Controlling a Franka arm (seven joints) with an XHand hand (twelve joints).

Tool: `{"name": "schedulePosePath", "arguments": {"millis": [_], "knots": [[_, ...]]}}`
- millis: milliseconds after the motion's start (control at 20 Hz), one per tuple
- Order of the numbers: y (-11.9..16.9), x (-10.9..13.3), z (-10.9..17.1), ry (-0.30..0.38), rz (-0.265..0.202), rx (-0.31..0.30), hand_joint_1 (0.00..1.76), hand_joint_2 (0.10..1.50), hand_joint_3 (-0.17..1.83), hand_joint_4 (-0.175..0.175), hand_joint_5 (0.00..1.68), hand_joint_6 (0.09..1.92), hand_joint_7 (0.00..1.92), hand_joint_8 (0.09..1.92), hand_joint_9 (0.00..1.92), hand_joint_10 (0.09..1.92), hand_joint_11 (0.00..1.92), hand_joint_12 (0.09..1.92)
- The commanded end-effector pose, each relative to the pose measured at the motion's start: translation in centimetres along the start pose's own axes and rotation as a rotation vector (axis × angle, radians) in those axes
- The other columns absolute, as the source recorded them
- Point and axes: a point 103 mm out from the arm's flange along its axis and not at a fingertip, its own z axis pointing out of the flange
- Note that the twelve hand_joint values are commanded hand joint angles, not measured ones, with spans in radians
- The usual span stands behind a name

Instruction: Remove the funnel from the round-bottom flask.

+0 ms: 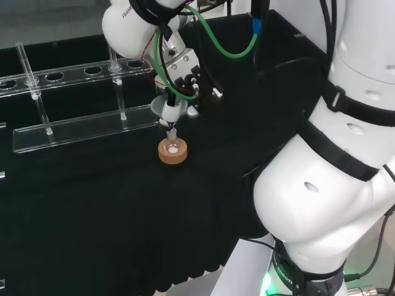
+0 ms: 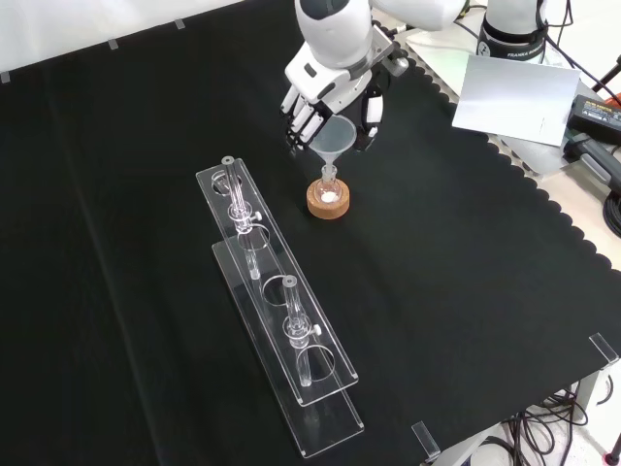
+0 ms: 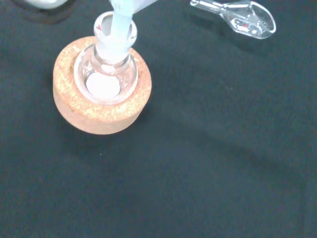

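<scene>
Front view: the hand (image 2: 335, 97) has its fingers curled round the cone of the funnel (image 2: 333, 139), whose stem enters the neck of the round-bottom flask (image 2: 329, 186). The flask sits in a cork ring (image 2: 328, 204) on the black-clothed desk (image 2: 466, 272). A clear rack (image 2: 281, 320) with glass tubes lies well apart at that view's left. Wrist view shows white matter in the flask's bottom and a clear glass piece (image 3: 242, 17) lying on the cloth nearby.
</scene>
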Motion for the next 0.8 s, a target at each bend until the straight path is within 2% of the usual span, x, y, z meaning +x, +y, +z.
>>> {"name": "schedulePosePath", "arguments": {"millis": [50, 400, 800], "knots": [[-2.9, -0.4, -4.3, -0.01, 0.014, -0.051, 0.77, 0.77, 0.48, -0.004, 0.7, 0.17, 0.63, 0.61, 0.9, 0.44, 0.63, 1.26], [-4.6, -0.7, -7.0, -0.021, 0.035, -0.094, 0.77, 0.77, 0.48, -0.004, 0.64, 0.33, 0.63, 0.6, 0.93, 0.39, 0.64, 1.25], [-5.5, -1.9, -9.6, -0.014, 0.061, -0.108, 0.77, 0.77, 0.48, -0.004, 0.63, 0.37, 0.63, 0.6, 0.93, 0.39, 0.64, 1.25]]}}
